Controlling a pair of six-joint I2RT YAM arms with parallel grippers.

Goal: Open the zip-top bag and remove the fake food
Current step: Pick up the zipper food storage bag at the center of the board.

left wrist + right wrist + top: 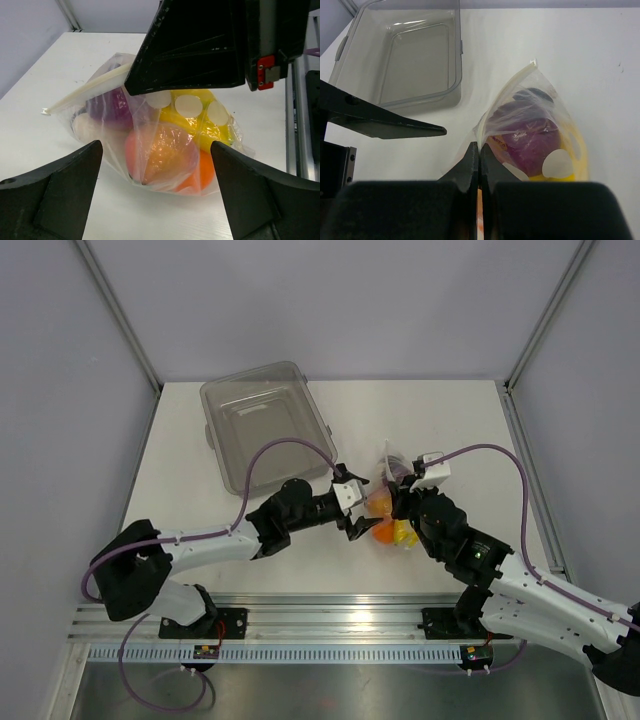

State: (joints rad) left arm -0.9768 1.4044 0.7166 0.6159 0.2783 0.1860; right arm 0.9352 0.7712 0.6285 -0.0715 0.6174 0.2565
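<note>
The zip-top bag (392, 502) lies right of the table's middle, its cream zip strip (507, 92) running down into my right gripper (480, 149), which is shut on that edge of the bag. Through the film show the fake food: a yellow banana bunch (200, 120), a peach (160, 155), an orange (206, 172) and a dark purple-red piece (532, 137). My left gripper (155, 152) stands open just left of the bag, a finger on either side of its lower end, touching nothing. From above, the left gripper (360, 506) and the right gripper (400, 502) face each other across the bag.
A rigid clear-grey tub (265, 425) sits at the back left, empty, well apart from the bag. Grey walls close the table on three sides. A metal rail (330, 615) with both arm bases runs along the near edge.
</note>
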